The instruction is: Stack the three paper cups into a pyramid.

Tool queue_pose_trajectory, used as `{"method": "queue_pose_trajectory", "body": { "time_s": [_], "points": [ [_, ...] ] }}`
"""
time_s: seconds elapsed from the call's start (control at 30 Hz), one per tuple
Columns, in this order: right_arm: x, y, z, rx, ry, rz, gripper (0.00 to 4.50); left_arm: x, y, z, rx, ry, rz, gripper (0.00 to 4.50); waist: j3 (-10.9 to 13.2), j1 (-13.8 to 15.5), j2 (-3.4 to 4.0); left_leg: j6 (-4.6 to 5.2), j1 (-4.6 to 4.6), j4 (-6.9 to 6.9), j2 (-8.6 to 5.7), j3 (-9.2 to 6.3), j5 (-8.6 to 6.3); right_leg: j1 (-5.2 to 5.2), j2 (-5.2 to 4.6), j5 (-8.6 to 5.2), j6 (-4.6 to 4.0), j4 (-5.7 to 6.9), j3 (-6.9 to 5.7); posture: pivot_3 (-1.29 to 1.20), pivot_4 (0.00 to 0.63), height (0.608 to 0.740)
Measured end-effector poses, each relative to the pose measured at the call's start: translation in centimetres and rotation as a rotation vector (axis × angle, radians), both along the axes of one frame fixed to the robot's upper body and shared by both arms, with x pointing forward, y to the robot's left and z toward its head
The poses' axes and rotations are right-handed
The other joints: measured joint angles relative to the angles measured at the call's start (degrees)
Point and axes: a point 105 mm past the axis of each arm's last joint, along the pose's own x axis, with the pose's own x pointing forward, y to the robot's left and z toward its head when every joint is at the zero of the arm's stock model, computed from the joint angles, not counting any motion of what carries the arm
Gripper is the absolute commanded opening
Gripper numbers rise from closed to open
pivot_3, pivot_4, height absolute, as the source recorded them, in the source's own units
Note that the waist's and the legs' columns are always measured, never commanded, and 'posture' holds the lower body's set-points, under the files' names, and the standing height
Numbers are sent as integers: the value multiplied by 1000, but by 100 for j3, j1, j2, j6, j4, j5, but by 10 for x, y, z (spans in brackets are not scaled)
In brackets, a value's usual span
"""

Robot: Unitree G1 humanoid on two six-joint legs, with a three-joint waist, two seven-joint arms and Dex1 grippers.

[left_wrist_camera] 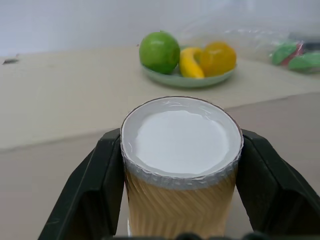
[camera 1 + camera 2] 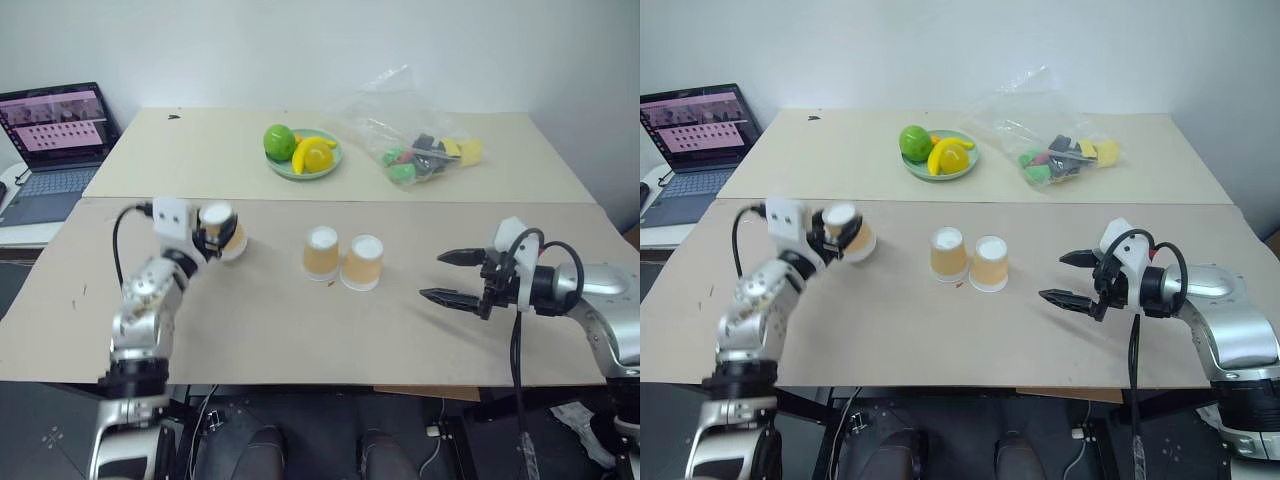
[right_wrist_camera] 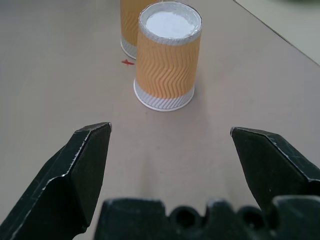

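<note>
1. Gripping one upside-down paper cup, the left gripper has its two black fingers clamped on the cup's sides and holds it clear of the brown table.
2. Spread wide with nothing between its fingers, the right gripper hangs just above the table, well apart from the cups.
3. Between the grippers, two more cups stand upside down, just beside each other.
4. Farther back sit a green plate of fruit and a clear plastic bag; a laptop stands at far left.
</note>
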Motion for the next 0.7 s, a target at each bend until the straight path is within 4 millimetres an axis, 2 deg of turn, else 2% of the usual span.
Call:
{"method": "queue_pose_trajectory", "body": {
  "time_s": [0.1, 0.17, 0.23, 0.27, 0.33, 0.43, 0.57, 0.7],
  "points": [
    [2, 1, -3, 10, 0, -13, 4500, 10, -30, 67, -69, -46, -264, 2599, 5, 14, -9, 0, -11, 8, -5, -7, 0, -1, -1, -1, 4, -2, -8, 0, 150, 740],
    [3, 2, -4, 18, -2, -17, 4500, 7, -53, 111, -135, -75, -461, 2599, 5, -6, -9, 1, -11, 7, -6, -4, 0, -1, -3, -2, 8, -8, -6, 0, 150, 740],
    [4, 3, -4, 23, -5, -24, 4500, -1, -68, 136, -151, -85, -611, 2599, 4, -42, -7, 3, -9, 7, -6, -3, -2, -2, -3, -8, 17, -6, -5, 0, 150, 740],
    [4, 3, -5, 22, -6, -28, 4500, -4, -75, 140, -151, -73, -680, 2599, 3, -80, -4, 4, -5, 5, -4, -2, -2, -4, -1, -10, 19, -3, -2, 0, 150, 740],
    [4, 1, -7, 19, -4, -42, 4500, -9, -91, 133, -139, 9, -858, 2599, 4, -138, -3, 4, -4, 3, -2, -5, -1, -7, 4, -13, 19, 6, -4, 0, 150, 740],
    [4, -2, -16, 15, 4, -76, 4500, -12, -116, 107, -34, 130, -1034, 2599, 4, -174, -3, 3, -4, 5, -4, -2, 0, -5, 3, -12, 19, 9, -2, 0, 150, 740],
    [1, -5, -24, 13, 10, -112, 4500, -6, -127, 71, 80, 238, -1091, 2599, 5, -197, -4, 3, -5, 2, 0, -4, 0, -11, 6, -12, 18, 13, -1, 0, 150, 740],
    [-3, -7, -23, 38, -11, -148, 4500, -2, -128, 55, 136, 278, -1094, 2599, 7, -190, -6, 3, -16, 4, -3, -3, 0, -15, 3, -12, 19, 7, 0, 0, 150, 740]
  ]
}}
